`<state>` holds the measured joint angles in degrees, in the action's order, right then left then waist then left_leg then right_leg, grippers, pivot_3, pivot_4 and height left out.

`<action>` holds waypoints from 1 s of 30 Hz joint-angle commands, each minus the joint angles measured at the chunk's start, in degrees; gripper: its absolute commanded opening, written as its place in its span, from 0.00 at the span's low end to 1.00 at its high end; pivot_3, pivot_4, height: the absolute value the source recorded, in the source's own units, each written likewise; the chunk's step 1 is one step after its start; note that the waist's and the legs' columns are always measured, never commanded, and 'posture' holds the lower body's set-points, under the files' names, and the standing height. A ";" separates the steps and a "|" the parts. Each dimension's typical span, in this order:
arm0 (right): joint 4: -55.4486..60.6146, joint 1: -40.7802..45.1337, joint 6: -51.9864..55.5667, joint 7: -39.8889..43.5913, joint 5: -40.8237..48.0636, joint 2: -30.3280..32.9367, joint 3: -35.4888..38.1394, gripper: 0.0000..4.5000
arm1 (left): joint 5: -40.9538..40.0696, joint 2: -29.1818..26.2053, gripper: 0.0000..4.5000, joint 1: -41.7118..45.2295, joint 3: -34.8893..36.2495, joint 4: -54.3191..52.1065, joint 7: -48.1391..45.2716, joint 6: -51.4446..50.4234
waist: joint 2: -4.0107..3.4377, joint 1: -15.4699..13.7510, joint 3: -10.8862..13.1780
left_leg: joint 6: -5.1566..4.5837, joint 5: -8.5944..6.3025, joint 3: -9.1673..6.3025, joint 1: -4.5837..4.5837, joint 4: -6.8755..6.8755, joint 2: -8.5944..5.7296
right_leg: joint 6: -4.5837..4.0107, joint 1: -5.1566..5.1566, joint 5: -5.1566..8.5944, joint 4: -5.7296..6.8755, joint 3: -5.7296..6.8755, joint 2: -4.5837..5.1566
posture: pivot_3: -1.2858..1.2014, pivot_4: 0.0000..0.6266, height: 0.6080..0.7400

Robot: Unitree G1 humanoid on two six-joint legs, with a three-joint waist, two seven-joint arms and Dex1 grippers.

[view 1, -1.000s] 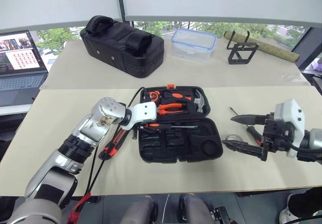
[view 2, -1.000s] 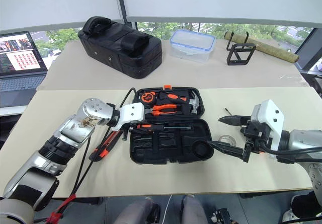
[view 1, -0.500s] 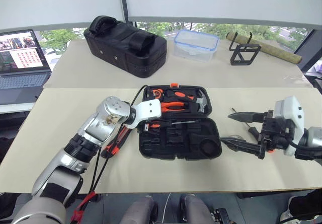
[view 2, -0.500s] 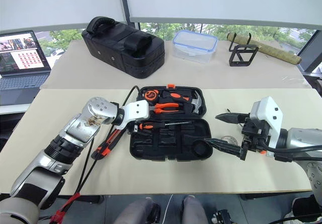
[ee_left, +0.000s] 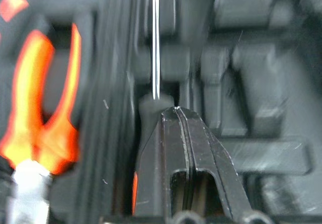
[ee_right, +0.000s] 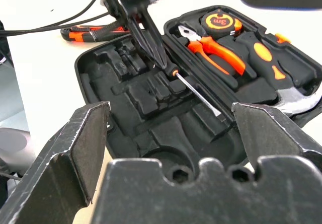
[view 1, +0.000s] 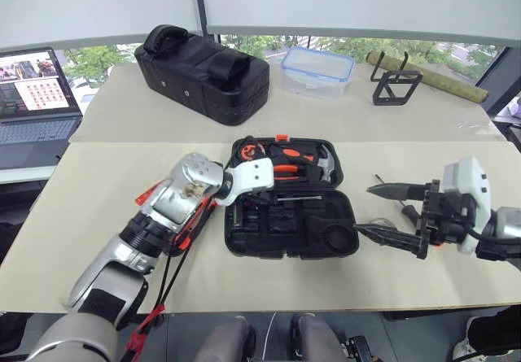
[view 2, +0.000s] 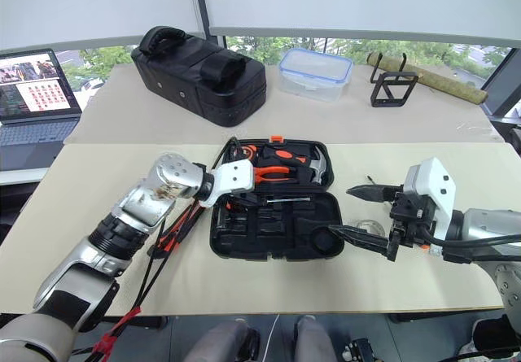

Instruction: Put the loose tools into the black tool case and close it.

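Observation:
The black tool case [view 1: 277, 233] lies open at mid-table. Its lid half holds orange-handled pliers [view 1: 286, 167] and a hammer. A screwdriver [ee_right: 193, 90] lies in a recess of the near half. My left gripper [ee_right: 168, 68] is shut, and its tip rests on that screwdriver's handle [ee_left: 151, 113]. An orange-and-black tool [view 2: 171, 233] lies on the table left of the case, partly under my left arm. My right gripper [view 1: 365, 209] hangs open just right of the case with nothing between its fingers. Beside it lie another screwdriver [view 1: 379, 180] and a small round roll [view 1: 376, 224].
At the back stand a black fabric bag [view 1: 203, 73], a clear blue-rimmed box [view 1: 317, 71], a black wire stand [view 1: 395, 84] and a rolled mat [view 1: 427, 76]. A laptop [view 1: 32, 93] sits far left. Black and red cables [view 1: 163, 272] trail off the front edge.
My left gripper has moved right, further over the case, and its fingers have closed fully, resting at the screwdriver's handle end. The right gripper has stayed in place, open.

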<state>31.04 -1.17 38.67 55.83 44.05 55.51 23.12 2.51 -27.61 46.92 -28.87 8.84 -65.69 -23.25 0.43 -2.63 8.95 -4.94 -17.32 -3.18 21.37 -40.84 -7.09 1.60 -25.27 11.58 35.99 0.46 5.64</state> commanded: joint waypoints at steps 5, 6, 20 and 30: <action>2.81 -3.31 0.69 -1.91 1.03 -0.29 4.78 1.00 | 6.55 2.29 0.01 1.12 -2.64 8.26 3.50 6.78 | -0.01 -0.76 -0.06 | -0.03 -0.02 0.00 -0.13 -0.03 -0.03 | 0.12 0.20 -0.07 -0.02 -0.04 0.07 | 0.52 0.24 0.86; 2.95 -3.82 0.70 -2.08 1.02 -0.37 5.21 1.00 | 6.35 2.39 0.01 1.10 -2.25 8.37 3.27 6.70 | -0.01 -0.89 -0.06 | -0.02 -0.02 0.00 -0.13 -0.05 -0.04 | 0.15 0.21 -0.10 -0.02 -0.06 0.08 | 0.52 0.24 0.86; 2.26 -6.27 0.10 -2.35 0.59 -0.47 6.96 1.00 | -7.31 2.19 0.01 3.04 9.44 0.96 -2.18 -7.28 | 0.03 0.37 -0.08 | -0.13 0.05 0.01 0.01 -0.06 -0.03 | 0.18 -0.05 -0.13 0.06 -0.11 -0.02 | 0.52 0.24 0.86; 2.01 -4.50 -0.02 -2.60 0.20 -0.82 4.92 1.00 | 2.09 4.30 0.01 1.96 1.00 8.72 2.22 4.52 | 0.03 0.20 -0.08 | -0.13 0.05 0.01 0.03 -0.06 -0.06 | 0.19 0.01 -0.13 -0.05 -0.11 0.01 | 0.52 0.24 0.86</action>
<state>32.41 -6.44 39.25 53.59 44.01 54.67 27.44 2.36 -23.40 49.31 -26.19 16.53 -64.26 -21.18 0.46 -2.43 8.88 -5.06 -17.28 -3.17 21.40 -40.90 -7.14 1.79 -25.26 11.44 35.93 0.35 5.65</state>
